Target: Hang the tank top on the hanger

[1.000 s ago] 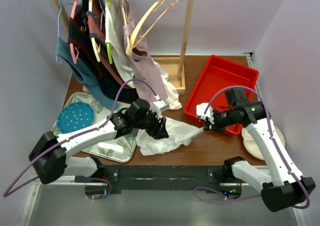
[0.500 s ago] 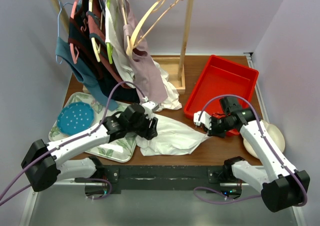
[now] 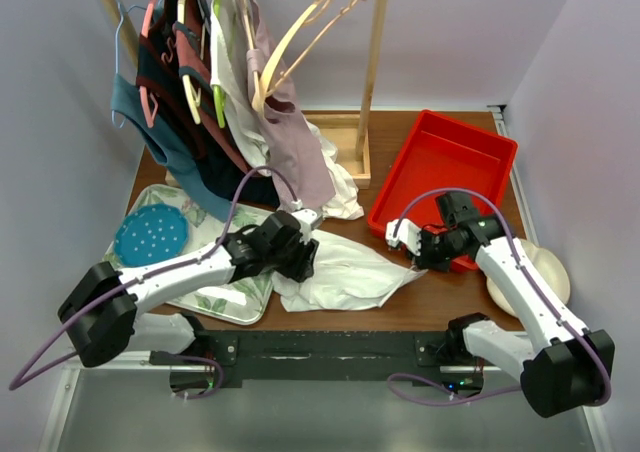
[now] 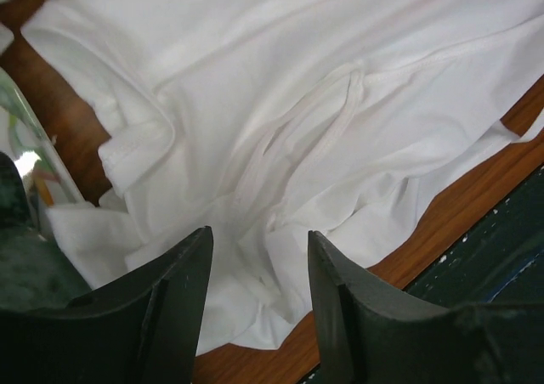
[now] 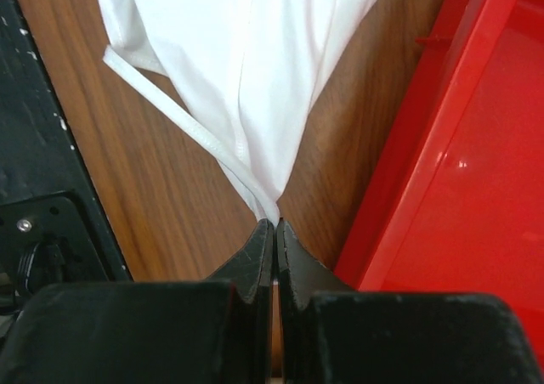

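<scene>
Two pincers at the tank top (image 3: 345,272), which lies crumpled on the bench (image 3: 450,307) btwn the arms. R pincer (image 5: 274,228) clamped tight on its rt corner tip, beside red tray (image 5: 476,146). L pincer (image 4: 259,248) half-spread just over its left folds, gripping nothing.

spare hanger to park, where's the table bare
Bare wood: between tank top and the near edge; between rack base and red bin. The bin's floor is bare too. Crowded left: floral tray, blue plate, hanging clothes.
</scene>
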You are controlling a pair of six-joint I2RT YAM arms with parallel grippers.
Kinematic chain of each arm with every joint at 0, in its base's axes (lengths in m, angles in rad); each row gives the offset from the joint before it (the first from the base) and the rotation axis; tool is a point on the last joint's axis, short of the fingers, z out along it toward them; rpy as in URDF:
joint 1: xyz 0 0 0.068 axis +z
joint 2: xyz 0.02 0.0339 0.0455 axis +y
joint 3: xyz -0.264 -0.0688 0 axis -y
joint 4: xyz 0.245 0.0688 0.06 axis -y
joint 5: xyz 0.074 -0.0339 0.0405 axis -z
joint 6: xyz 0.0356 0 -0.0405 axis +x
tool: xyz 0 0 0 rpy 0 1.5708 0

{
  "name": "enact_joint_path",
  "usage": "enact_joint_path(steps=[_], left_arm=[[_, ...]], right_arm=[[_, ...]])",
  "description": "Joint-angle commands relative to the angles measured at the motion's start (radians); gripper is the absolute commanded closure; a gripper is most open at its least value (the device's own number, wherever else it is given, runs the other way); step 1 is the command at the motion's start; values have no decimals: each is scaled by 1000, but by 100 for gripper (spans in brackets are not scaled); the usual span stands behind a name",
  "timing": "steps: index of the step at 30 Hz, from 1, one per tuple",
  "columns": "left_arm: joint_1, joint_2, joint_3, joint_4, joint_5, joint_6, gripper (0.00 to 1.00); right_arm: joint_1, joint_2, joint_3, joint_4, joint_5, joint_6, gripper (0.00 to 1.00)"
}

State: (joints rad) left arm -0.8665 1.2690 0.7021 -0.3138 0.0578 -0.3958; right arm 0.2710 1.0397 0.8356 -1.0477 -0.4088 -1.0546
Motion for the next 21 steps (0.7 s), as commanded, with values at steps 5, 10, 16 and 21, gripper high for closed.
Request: enact_joint_path(steps=[5,10,16,21], left_arm=[[-5,67,80,45,5,55,48],[-5,58,65,48,-3,63,50],[-5,124,103,42,2,90,53],[-6,171,117,45,33,95,60]], right_arm=[[-147,-13,0,5,136,-67,100],[-268,9,0,-6,145,-136,100],[-317,34,7,-28,90,-151,100],[-317,36,2,-32,56,-150,100]])
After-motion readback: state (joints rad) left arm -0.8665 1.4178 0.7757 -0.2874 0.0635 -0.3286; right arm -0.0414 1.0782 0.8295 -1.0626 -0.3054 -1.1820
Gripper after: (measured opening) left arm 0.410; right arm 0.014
